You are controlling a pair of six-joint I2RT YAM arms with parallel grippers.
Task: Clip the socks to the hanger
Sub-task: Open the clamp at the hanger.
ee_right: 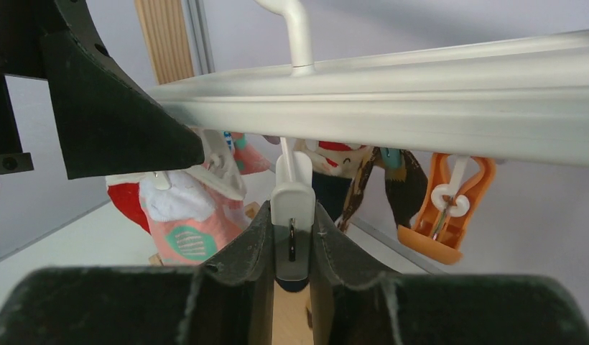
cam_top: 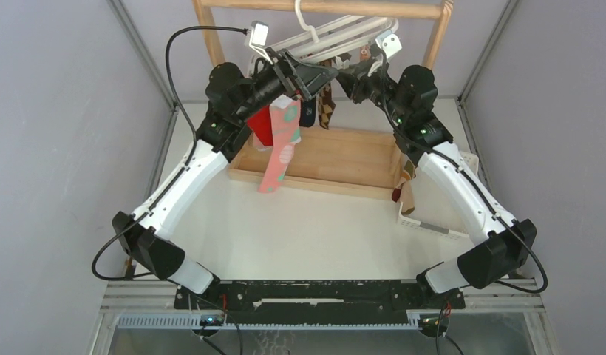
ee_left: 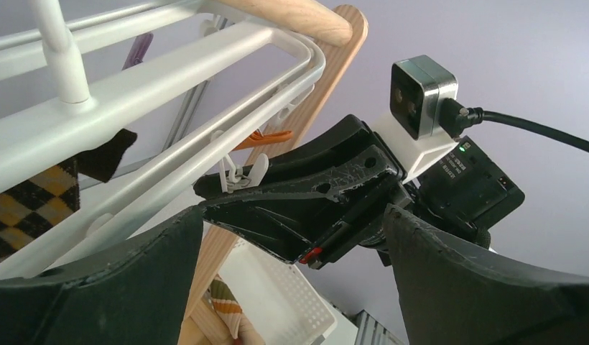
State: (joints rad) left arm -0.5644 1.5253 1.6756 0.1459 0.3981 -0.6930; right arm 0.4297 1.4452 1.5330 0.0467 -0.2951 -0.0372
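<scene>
The white hanger (cam_top: 337, 37) hangs from the wooden rack's top bar. On it hang a pink sock with teal dots (cam_top: 281, 148), a red sock (cam_top: 261, 126), a dark sock (cam_top: 307, 115) and a brown checked sock (cam_top: 327, 107). My right gripper (ee_right: 291, 223) is shut on a dangling white clip (ee_right: 291, 198) under the hanger bar (ee_right: 421, 93). The pink sock (ee_right: 195, 230) hangs just left of that clip. My left gripper (ee_left: 291, 215) is open and holds nothing. It sits beside the hanger frame (ee_left: 133, 93), facing the right gripper (cam_top: 349, 80).
An orange clip (ee_right: 446, 208) dangles right of the held clip. A wooden tray (cam_top: 337, 159) lies below the socks. A white slatted basket (cam_top: 433, 222) at the right holds a striped sock (cam_top: 405, 188). The wooden rack post (ee_left: 327, 79) stands close behind the hanger.
</scene>
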